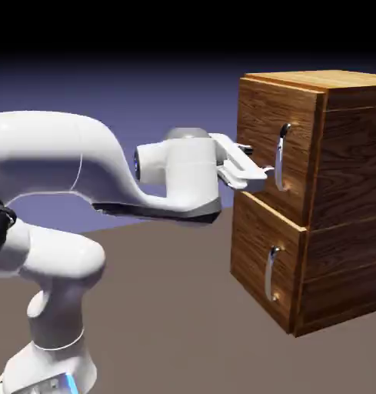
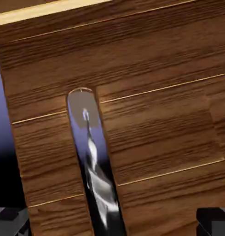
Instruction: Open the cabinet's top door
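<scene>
Centrally, a brown wood-grain cabinet (image 1: 329, 200) stands at right; its top door (image 1: 279, 158) looks shut or barely ajar, so the pull seems yet to come; the white arm's gripper (image 1: 269, 171) reaches the door's silver handle (image 1: 282, 158), fingers spread; only the hand view shows the handle (image 2: 93, 166) between both fingertips (image 2: 10, 219), unpinched.

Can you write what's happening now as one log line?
phase: reaching | pincer: open, at top door handle | top door: shut

Sharp, evenly lit, dark upper backdrop
</scene>
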You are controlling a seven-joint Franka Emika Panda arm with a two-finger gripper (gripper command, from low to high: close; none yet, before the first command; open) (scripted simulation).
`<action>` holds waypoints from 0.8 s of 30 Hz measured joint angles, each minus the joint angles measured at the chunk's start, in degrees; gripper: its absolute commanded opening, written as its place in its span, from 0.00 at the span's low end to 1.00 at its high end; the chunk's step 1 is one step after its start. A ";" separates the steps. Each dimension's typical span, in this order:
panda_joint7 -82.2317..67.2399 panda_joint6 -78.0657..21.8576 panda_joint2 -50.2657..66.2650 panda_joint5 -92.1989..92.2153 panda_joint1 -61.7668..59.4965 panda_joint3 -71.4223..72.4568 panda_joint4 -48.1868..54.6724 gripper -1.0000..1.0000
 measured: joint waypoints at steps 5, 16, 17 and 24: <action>-1.71 -1.09 0.27 -6.88 4.15 -3.54 2.21 0.50; 1.96 -7.90 6.87 -2.93 1.64 1.24 1.86 0.00; 4.43 -7.59 8.21 -3.82 -0.10 2.82 1.94 0.00; 21.65 -3.20 17.16 -9.76 -11.59 13.23 4.17 0.00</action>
